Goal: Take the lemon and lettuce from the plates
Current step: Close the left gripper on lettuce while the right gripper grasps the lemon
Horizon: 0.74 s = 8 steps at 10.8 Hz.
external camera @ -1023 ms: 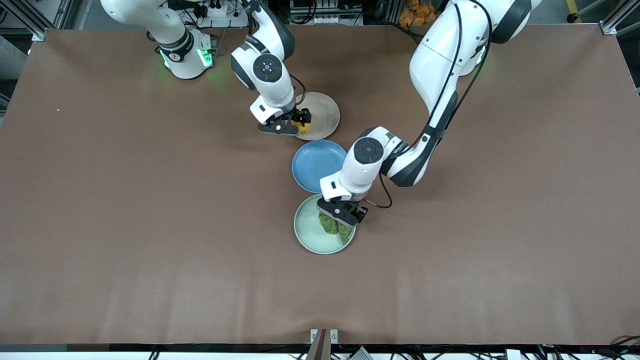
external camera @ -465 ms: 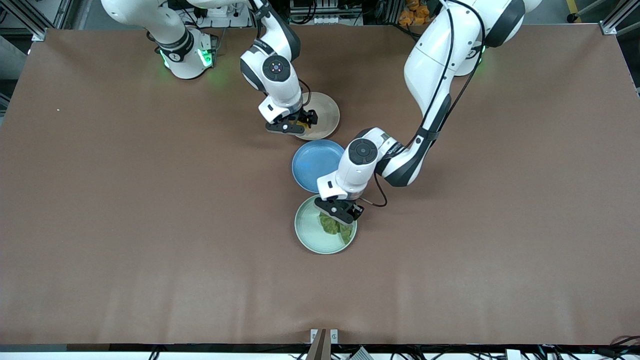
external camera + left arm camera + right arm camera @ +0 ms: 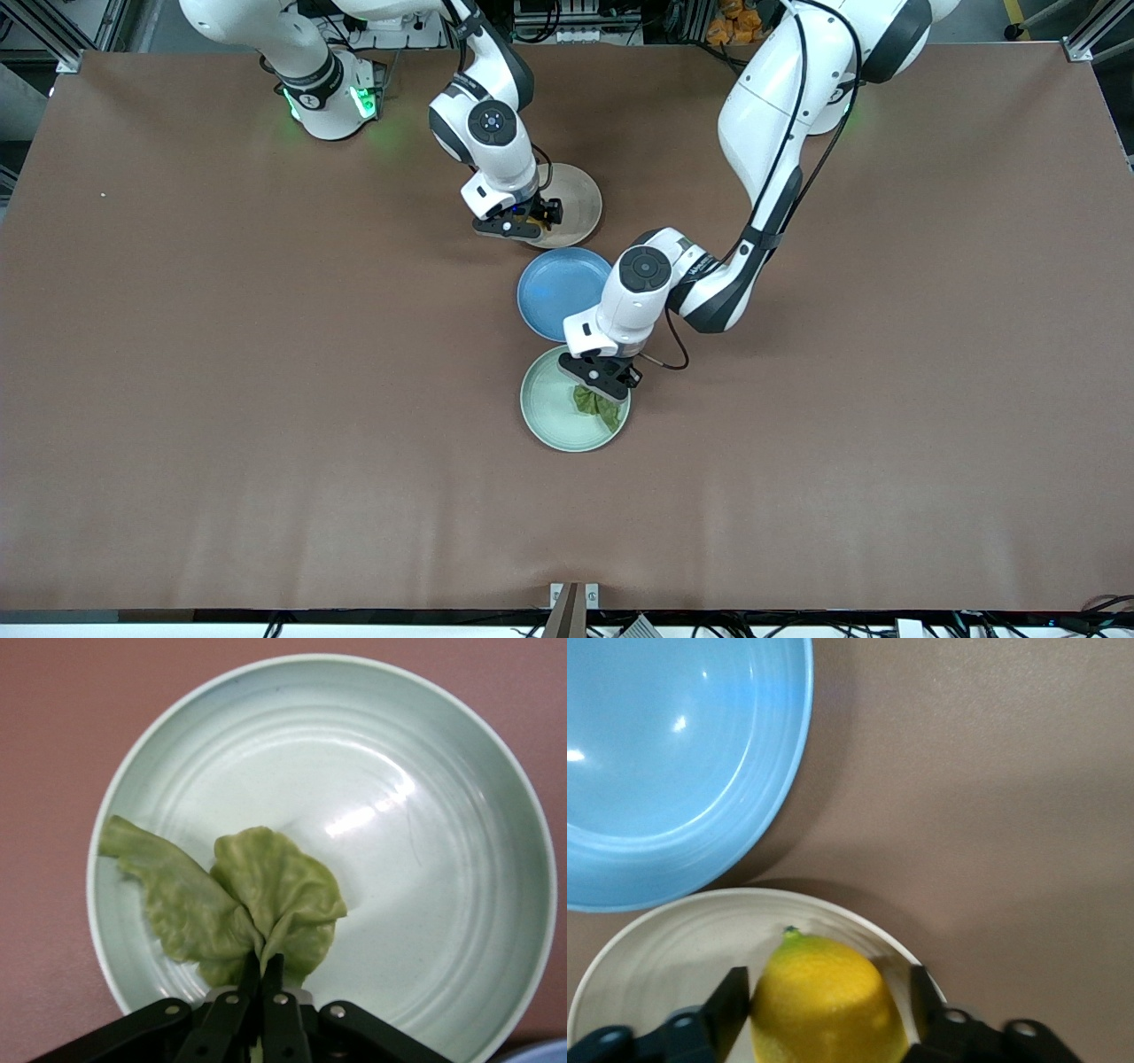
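1. The left gripper has just pinched shut on the lettuce, which lies on the green plate, nearest the front camera.
2. The right gripper has narrowed around the lemon on the beige plate; its fingers sit beside the rind.
3. With both grips about set, lifting looks next. The blue plate on the counter stays unused.

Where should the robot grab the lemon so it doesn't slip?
Grab the lemon across its fat middle, coming straight down from above. It lies on the beige plate with its pointy tip sideways, and the right gripper already has one finger on each rounded side.
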Available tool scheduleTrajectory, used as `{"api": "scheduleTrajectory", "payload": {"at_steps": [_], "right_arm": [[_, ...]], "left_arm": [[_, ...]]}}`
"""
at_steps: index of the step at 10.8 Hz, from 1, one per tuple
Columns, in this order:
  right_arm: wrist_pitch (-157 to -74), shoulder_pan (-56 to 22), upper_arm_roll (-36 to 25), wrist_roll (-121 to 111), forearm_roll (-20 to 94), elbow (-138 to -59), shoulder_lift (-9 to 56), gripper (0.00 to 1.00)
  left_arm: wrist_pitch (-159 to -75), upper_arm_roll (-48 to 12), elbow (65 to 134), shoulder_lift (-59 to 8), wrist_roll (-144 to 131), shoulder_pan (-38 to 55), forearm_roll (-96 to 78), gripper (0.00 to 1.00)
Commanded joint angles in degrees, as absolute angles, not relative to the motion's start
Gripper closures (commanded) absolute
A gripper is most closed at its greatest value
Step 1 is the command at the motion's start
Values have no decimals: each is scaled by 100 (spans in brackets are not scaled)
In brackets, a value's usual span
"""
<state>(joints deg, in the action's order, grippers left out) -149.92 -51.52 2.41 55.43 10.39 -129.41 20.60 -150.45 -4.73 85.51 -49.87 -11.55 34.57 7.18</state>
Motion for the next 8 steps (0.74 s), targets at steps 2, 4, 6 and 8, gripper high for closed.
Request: {"api": "scheduleTrajectory", "payload": {"at_steps": [2, 4, 6, 8], "right_arm": [[-15223, -5256, 193, 5792, 1134, -12894, 2109, 100], [-15179, -5238, 193, 5792, 1134, -12876, 2022, 100], [-15135, -5203, 176, 5801, 1134, -12876, 1794, 100], [-15030, -5125, 123, 5801, 1125, -12867, 1513, 100]], "left_arm": [[-13549, -422, 8525, -4082, -1336, 3349, 809, 100], [-12512, -431, 8525, -3448, -1301, 3156, 643, 100], [-11816, -457, 8534, -2912, -1240, 2797, 475, 100], [-11227, -466, 8560, -2550, -1109, 2279, 413, 100]]}}
